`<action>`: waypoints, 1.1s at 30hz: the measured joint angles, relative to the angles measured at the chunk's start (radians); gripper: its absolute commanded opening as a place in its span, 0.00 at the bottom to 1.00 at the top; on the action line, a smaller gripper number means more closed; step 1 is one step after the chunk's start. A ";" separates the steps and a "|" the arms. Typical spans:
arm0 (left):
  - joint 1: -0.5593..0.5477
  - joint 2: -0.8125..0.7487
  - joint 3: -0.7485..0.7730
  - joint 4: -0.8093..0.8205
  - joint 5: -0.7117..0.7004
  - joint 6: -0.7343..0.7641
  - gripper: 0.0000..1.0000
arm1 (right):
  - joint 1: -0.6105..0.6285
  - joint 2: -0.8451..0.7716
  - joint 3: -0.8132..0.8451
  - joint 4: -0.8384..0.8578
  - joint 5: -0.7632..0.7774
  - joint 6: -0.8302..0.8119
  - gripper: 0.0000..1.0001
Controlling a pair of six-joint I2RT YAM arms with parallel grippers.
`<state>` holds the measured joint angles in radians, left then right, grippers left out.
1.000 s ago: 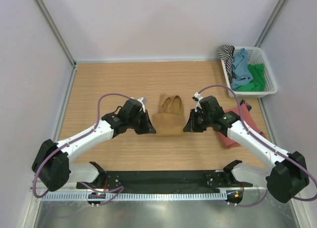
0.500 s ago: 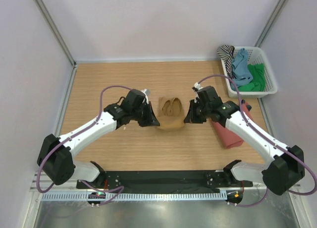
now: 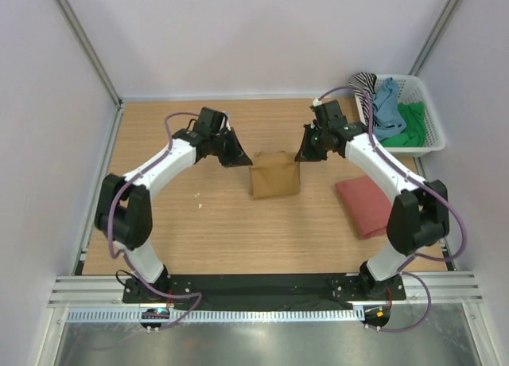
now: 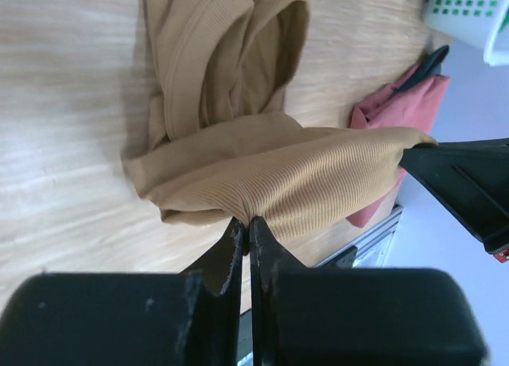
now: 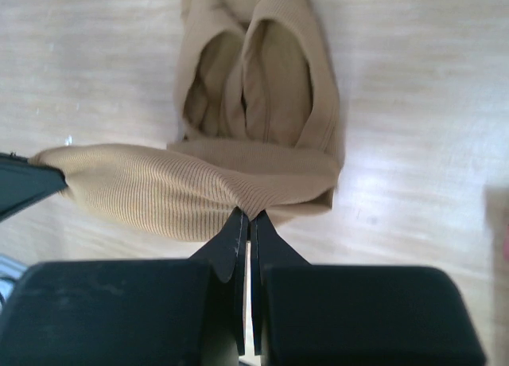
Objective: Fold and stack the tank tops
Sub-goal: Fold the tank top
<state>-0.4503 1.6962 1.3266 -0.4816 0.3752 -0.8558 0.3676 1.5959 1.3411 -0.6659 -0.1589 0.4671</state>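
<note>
The ochre-brown tank top (image 3: 274, 175) lies mid-table, its near half lifted and doubled over its straps. My left gripper (image 3: 241, 158) is shut on the left corner of the raised edge, pinching the ribbed cloth (image 4: 294, 179) at its fingertips (image 4: 246, 221). My right gripper (image 3: 302, 155) is shut on the right corner, the fabric (image 5: 159, 191) stretched taut from its tips (image 5: 250, 215). The straps (image 5: 254, 79) rest on the wood beneath the raised layer. A rust-red tank top (image 3: 366, 207) lies folded at the right, also visible in the left wrist view (image 4: 402, 111).
A white basket (image 3: 406, 152) at the far right corner holds blue (image 3: 387, 107), green (image 3: 412, 121) and striped (image 3: 363, 83) tops. Grey walls close in the table on three sides. A black rail runs along the near edge between the arm bases.
Both grippers have carried the ochre top's near edge away from the arm bases and over the straps. The straps, exposed a second ago from above, are now covered.
</note>
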 measured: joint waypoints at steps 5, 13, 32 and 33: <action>0.040 0.217 0.168 0.001 0.060 0.000 0.04 | -0.043 0.192 0.126 0.019 -0.008 -0.002 0.04; 0.106 0.500 0.468 -0.038 0.083 -0.007 0.07 | -0.103 0.421 0.312 0.049 -0.040 0.013 0.06; 0.159 0.689 0.717 -0.106 0.037 0.006 0.77 | -0.150 0.557 0.389 0.198 -0.064 0.041 0.71; 0.162 0.657 0.702 -0.106 0.027 0.011 0.77 | -0.150 0.533 0.370 0.204 -0.064 0.039 0.71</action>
<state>-0.2886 2.3535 2.0281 -0.5877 0.4023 -0.8448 0.2180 2.1284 1.7111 -0.4614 -0.2226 0.5056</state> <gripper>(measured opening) 0.761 0.700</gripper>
